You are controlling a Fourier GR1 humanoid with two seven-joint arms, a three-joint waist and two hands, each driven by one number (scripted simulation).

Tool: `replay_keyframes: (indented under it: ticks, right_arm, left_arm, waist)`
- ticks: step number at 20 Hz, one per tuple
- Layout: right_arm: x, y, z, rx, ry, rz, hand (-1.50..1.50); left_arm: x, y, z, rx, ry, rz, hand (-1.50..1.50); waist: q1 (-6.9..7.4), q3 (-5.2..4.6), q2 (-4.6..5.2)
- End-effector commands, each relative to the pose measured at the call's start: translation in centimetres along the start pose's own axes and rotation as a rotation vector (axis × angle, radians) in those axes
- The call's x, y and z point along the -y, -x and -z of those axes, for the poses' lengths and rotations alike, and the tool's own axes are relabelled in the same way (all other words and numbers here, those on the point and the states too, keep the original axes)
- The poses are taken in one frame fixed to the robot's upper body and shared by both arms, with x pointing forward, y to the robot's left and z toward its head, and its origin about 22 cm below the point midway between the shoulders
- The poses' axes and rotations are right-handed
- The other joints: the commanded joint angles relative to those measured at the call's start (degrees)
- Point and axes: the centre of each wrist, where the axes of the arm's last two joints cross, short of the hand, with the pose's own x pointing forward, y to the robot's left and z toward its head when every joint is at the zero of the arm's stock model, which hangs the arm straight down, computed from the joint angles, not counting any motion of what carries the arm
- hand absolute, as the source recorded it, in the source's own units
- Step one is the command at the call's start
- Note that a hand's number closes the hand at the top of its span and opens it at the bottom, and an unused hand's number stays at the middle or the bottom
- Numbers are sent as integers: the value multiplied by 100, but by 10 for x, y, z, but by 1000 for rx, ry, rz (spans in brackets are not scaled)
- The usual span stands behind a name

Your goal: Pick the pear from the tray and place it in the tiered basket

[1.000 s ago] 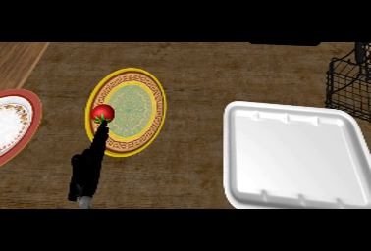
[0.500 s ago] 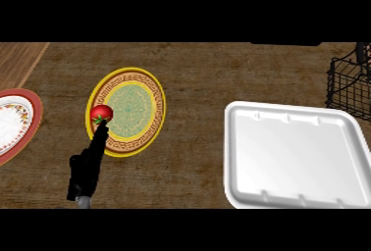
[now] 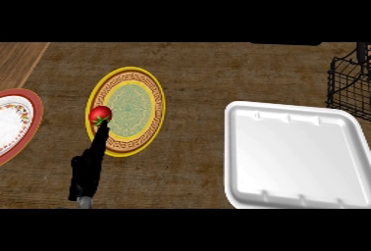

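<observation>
Robot hand on the left (image 3: 87, 169) reaches from the near edge of the surface (image 3: 196, 73) with its fingers stretched out straight, the tips touching a small red fruit with a green top (image 3: 100, 114) that sits on the left rim of a yellow plate with a patterned border (image 3: 130, 110); nothing is curled round the fruit, so the hand counts as open. The right robot hand shows nowhere. The white tray (image 3: 297, 154) lies toward the near right corner and holds no pear that can be seen, and no pear shows anywhere else; the only fruit present is the red one, which looks more like a tomato than a pear. The dark wire tiered basket (image 3: 351, 83) stands at the far right edge, just beyond the tray. A second plate with a red rim (image 3: 14, 122) is cut off by the left edge. The risk, as I judge it, is twofold: straight fingertips could nudge the round fruit so it rolls off the plate rim, and the hand may be working on the wrong item altogether. No brands, labels or writing can be read anywhere.
</observation>
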Motion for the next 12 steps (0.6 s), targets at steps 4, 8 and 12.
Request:
replay_keyframes:
  ticks: [4,8,12]
  right_arm:
    - [-44,5,9,-68,-94,300,-150]
    - [-35,6,8,-70,-97,459,-150]
    - [-42,-3,14,-40,-41,622,-150]
  left_arm:
    - [1,0,-1,-62,4,-6,0]
    - [-8,7,0,-54,-5,-2,0]
    - [1,11,-10,-44,4,18,0]
  waist:
    - [-3,-17,46]
    - [-23,-18,56]
    - [19,-15,55]
